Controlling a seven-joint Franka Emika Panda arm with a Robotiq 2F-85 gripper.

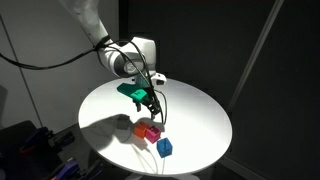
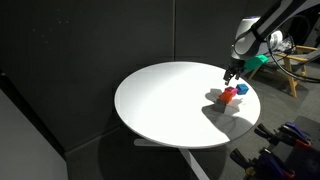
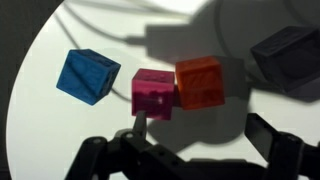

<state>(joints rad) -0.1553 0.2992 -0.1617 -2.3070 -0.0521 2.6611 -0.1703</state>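
Jaws wide open and empty, gripper (image 1: 150, 107) hovering over the pink cube (image 3: 153, 94) on the round table (image 1: 200, 112); it abuts the orange cube (image 3: 199, 81), so closing here could knock or trap both.

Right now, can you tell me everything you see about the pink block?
The pink block is a small magenta cube with a patterned, slightly shiny surface, like plastic. It sits flat on the white table, and one side seems to touch the orange block. The blue block stands apart from it. The open pincer hangs above, not touching it.
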